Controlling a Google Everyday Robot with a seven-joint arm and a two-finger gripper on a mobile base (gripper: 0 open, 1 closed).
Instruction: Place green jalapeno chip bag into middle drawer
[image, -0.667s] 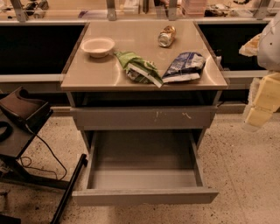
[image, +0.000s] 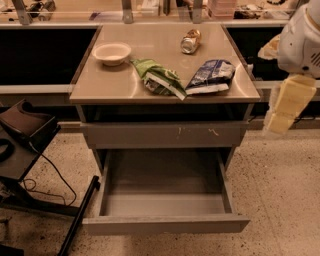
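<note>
Green chip bag (image: 159, 79) is seen on counter (image: 100, 86); middle drawer (image: 165, 206) is opened to receive it; gripper (image: 280, 117) is held off right, open

middle drawer (image: 165, 180) open, pincer (image: 278, 122) right of tabletop (image: 120, 82)

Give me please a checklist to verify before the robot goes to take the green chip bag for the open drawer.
1. Middle drawer is pulled open: ok.
2. Nothing lies inside the drawer: ok.
3. Green jalapeno chip bag lies uncovered on the cabinet top: ok.
4. Bag is apart from the blue-and-white chip bag: not ok, their lower corners seem to touch.
5. End effector is above the bag: not ok, it hangs beyond the cabinet's right side.
6. End effector carries nothing: ok.
</note>
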